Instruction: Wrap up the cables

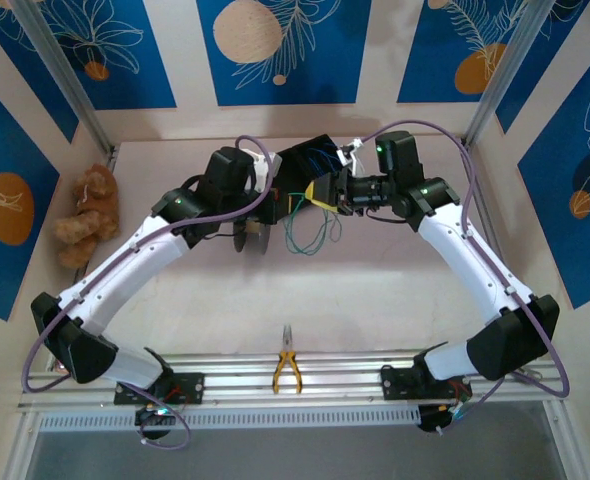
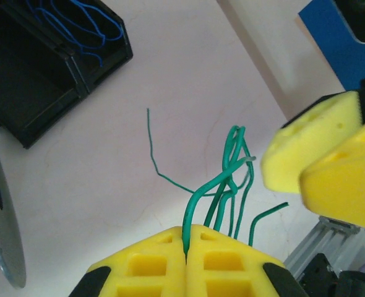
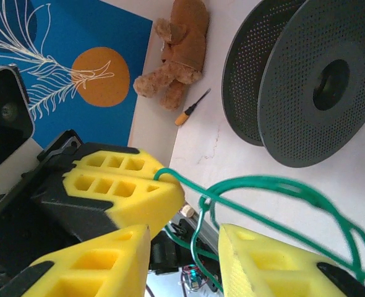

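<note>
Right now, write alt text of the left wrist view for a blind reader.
The left claw, yellow-fingered, is shut on a green cable whose loose strands curl over the pale table. The right claw sits close at right; a black bin holding blue cables lies upper left.

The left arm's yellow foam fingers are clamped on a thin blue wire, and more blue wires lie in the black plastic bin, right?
Not quite. The left gripper is clamped on a thin green wire, not a blue one, as the left wrist view shows. More thin blue wires do lie in the black plastic bin.
</note>
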